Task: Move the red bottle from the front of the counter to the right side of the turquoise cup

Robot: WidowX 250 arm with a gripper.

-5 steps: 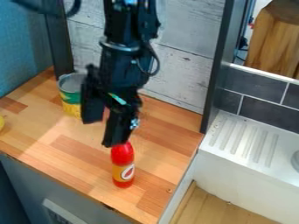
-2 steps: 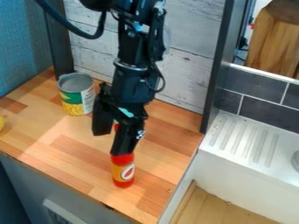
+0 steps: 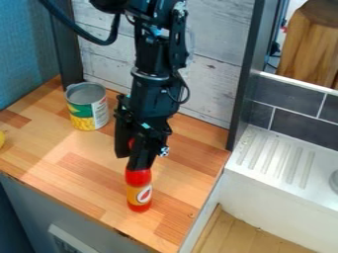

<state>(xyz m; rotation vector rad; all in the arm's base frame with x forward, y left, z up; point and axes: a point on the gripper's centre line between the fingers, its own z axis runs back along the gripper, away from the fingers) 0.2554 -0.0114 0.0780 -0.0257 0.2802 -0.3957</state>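
Observation:
The black gripper point(image 3: 131, 159) hangs down over the front part of the wooden counter, around the upper part of a red bottle point(image 3: 139, 193). One finger stands in front of the bottle and the other to its left, with a bit of red showing between them. The gripper looks shut on the bottle. The bottle is upright on the counter, its orange label with a red drop facing the camera; much of its top is hidden behind the near finger.
An opened can point(image 3: 87, 106) with a green and yellow label stands behind and left of the gripper. A yellow thing point(image 3: 1, 139) shows at the left edge. To the right are a dark post and a white sink point(image 3: 277, 163) with a ridged drainer.
The gripper came down and to the right around the bottle, then its fingers drew closer together. The bottle stays where it was, and the can is no longer partly covered.

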